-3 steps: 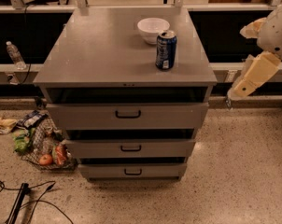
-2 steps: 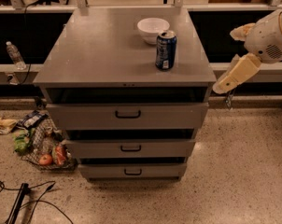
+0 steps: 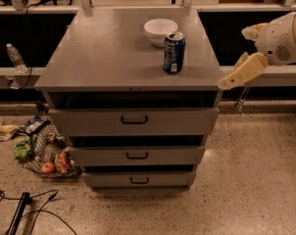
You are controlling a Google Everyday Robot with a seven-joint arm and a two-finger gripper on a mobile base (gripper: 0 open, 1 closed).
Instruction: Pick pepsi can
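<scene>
The pepsi can, dark blue with a silver top and a white patch near its base, stands upright on the grey cabinet top, right of middle. A white bowl sits just behind it. My gripper, cream-coloured, hangs off the cabinet's right edge, level with the front corner and to the right of the can, apart from it. The white arm joint is above and right of it.
The cabinet has three drawers with dark handles. A clear plastic bottle stands on a ledge at the left. A mesh bag of food items and cables lie on the floor at the lower left.
My arm and gripper have moved left toward the cabinet's right edge. The can and bowl have not moved.
</scene>
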